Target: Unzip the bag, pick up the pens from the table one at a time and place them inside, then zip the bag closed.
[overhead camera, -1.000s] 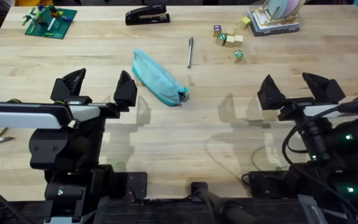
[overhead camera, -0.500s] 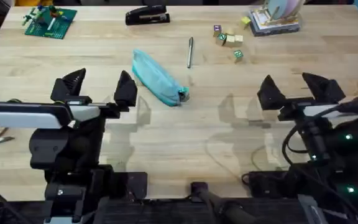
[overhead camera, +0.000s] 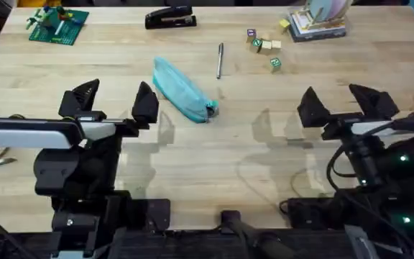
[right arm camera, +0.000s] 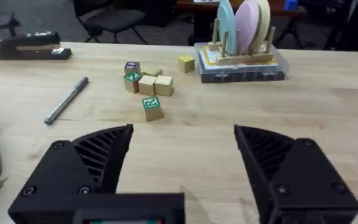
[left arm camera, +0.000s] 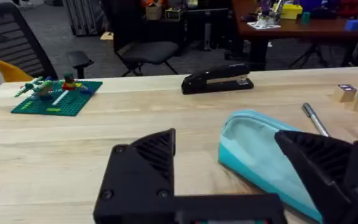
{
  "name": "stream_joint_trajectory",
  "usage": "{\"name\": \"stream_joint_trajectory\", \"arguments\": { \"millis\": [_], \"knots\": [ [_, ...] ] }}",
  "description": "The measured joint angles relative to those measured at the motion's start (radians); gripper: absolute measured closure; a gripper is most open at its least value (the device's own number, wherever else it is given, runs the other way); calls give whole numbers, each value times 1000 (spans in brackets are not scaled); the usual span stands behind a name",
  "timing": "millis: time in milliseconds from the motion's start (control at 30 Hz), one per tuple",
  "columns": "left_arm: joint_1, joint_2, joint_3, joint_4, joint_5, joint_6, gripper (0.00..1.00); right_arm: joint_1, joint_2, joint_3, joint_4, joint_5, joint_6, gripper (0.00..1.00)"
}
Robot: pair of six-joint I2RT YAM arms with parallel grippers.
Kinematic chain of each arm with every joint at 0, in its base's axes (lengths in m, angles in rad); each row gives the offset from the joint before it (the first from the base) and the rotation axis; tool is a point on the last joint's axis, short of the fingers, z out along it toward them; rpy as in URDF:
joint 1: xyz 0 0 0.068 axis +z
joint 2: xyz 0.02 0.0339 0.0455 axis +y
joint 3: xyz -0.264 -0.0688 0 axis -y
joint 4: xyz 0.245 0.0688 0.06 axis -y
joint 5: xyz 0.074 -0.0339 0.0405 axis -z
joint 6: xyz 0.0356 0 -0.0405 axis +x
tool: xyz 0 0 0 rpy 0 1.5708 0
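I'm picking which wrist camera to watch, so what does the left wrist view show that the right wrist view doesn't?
Left wrist alone: the green brick plate and most of the bag beside the open left gripper.

Right wrist alone: the plate rack and some of the loose blocks beyond the open right gripper.

Both: the stapler, the pen, the table and some of the bag and blocks.

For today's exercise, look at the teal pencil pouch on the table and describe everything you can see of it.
The soft teal fabric pencil pouch is a long rounded shape lying flat and diagonal on the pale wooden plank table, with a dark zipper pull at the end nearer the arms. It looks closed. Nothing touches it; a slim grey metallic pen lies apart beside it.
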Motion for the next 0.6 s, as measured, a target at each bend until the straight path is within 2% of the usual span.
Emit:
{"name": "stream_joint_trajectory", "arguments": {
  "millis": [167,367,533,567,600],
  "knots": [
    [0,1,22,-66,0,3,8,0,1,48,-97,-25,7,4],
    [0,73,148,-159,0,7,9,0,40,204,-237,-38,11,5],
    [0,207,266,-179,14,8,8,0,100,380,-315,-45,12,4],
    [0,319,337,-185,31,8,8,0,149,477,-355,-48,12,5],
    [0,357,361,-185,38,8,8,0,167,508,-370,-48,12,4]
  ]
}}
